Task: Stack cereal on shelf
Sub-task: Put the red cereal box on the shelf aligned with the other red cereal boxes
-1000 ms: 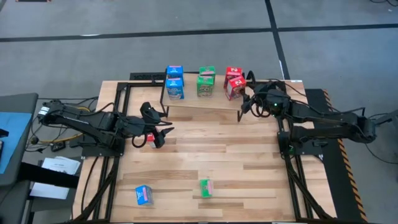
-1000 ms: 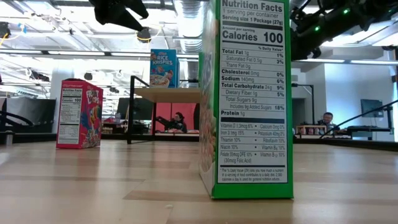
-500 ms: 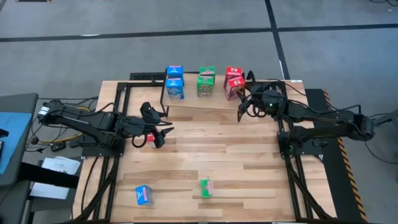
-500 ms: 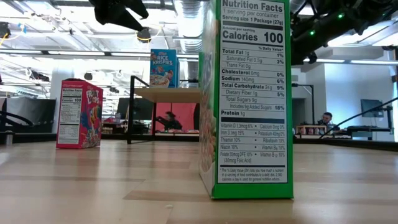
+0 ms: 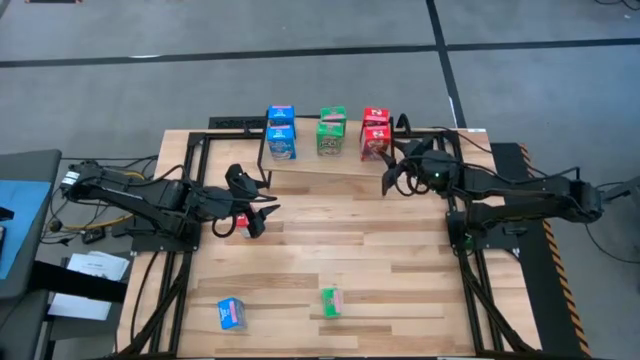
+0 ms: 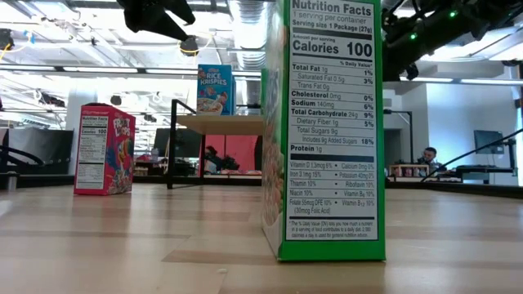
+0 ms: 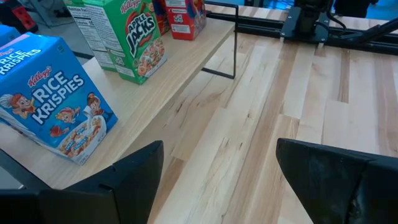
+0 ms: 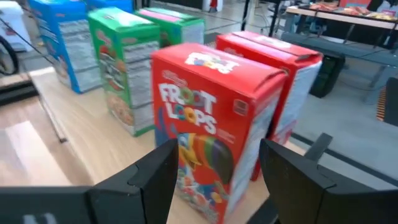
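Light wooden plank shelf on thin black legs (image 5: 320, 166), w/ six small cardboard cereal boxes (image 5: 331, 133) in colour pairs: blue, green, red, prob. sorted for neat stacking. Right gripper (image 5: 400, 172) just off shelf's red end, jaws spread, empty. Left gripper (image 5: 250, 215) in front of shelf's blue end, jaws spread wide over small red cardboard cereal box (image 5: 241, 221), not lined up for pickup. Small blue cereal box (image 5: 231, 313) & small green cereal box (image 5: 331, 301) well in front of shelf. Red box mostly hidden under gripper; contact unclear. Low view: green box blocks much of shelf.

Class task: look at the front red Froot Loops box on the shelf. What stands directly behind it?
Behind the front red Froot Loops box stands a second red box, partly hidden by it. Its printed front is covered, so only its top and side show. Both rest on the shelf.
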Robot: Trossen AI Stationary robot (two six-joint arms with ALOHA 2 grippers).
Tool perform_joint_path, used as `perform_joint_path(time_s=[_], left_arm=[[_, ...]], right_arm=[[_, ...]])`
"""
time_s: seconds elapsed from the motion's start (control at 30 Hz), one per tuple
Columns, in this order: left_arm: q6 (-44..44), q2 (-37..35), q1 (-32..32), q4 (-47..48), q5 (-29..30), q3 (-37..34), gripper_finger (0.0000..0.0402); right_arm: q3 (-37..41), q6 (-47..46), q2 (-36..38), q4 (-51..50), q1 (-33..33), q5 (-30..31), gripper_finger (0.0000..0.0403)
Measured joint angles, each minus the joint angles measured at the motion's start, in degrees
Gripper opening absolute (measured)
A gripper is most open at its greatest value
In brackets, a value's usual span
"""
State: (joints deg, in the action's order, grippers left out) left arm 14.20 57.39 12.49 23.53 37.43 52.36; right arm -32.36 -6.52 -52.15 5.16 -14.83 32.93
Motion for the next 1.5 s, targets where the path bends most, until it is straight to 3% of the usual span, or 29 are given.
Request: perform_joint_path(time_s=[0.33, 0.6, 0.97, 1.5], left_arm=[[0.0, 0.0, 0.0, 0.0, 0.0, 0.0, 0.0303], [0.0, 0.0, 0.0, 0.0, -0.9, 0.0, 0.0303], [0.8, 0.0, 0.0, -0.1, -3.8, 0.0, 0.0303], [1.3, 0.0, -0.3, -1.0, -7.7, 0.0, 0.0303]], right_arm=[[0.0, -7.0, 2.8, 0.2, 8.6, -0.1, 0.0249], [0.0, -12.6, 1.8, 1.5, 15.1, -6.3, 0.0249], [0.0, -10.7, 1.8, 11.3, 25.9, -6.6, 0.0249], [0.0, -10.0, 1.8, 12.0, 27.9, -6.6, 0.0249]])
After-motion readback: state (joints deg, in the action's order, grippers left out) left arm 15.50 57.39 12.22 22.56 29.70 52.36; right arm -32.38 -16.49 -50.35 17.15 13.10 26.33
